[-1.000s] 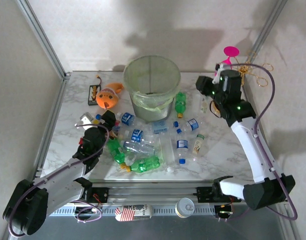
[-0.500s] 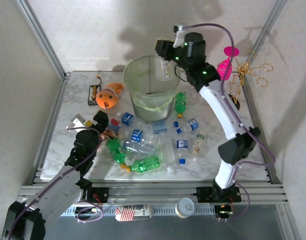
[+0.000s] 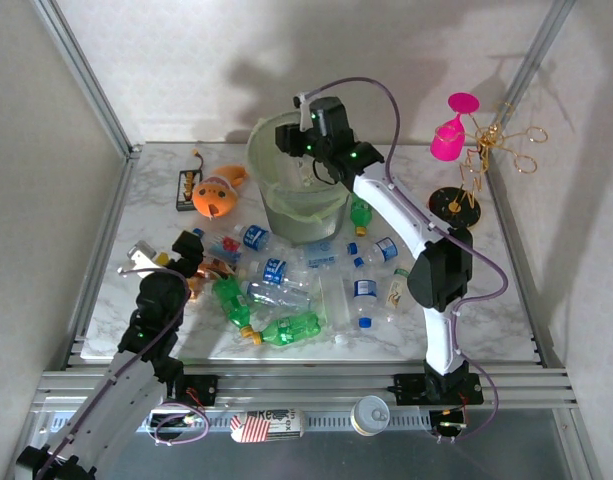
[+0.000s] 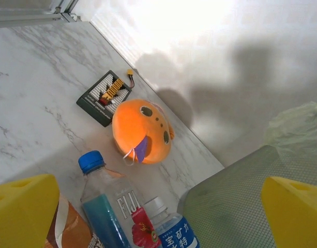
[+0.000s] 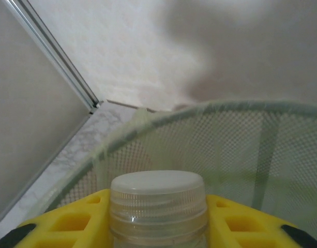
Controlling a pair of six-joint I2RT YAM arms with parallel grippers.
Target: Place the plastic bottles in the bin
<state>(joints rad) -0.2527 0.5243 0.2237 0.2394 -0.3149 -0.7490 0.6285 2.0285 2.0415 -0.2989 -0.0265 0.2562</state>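
My right gripper (image 3: 308,160) hangs over the open mouth of the pale-green bin (image 3: 286,215). It is shut on a clear bottle with a white cap (image 5: 158,206), whose neck sits between the yellow fingers (image 5: 70,225), with the bin's mesh wall (image 5: 241,155) right behind it. Several plastic bottles lie in front of the bin, clear ones with blue labels (image 3: 276,270) and green ones (image 3: 286,328). My left gripper (image 3: 191,248) is open at the pile's left edge. A blue-capped Fiji bottle (image 4: 104,201) and a blue-labelled bottle (image 4: 171,227) lie on the table below its fingers (image 4: 24,212).
An orange plush toy (image 3: 214,192) and a small black board (image 3: 188,185) lie left of the bin. A pink goblet (image 3: 449,135) and a gold wire stand (image 3: 491,150) are at the back right. One green bottle (image 3: 361,210) rests against the bin's right side.
My right arm has swung from the table's right side leftward to above the bin, carrying the clear bottle. My left arm has drawn back a little toward the left.
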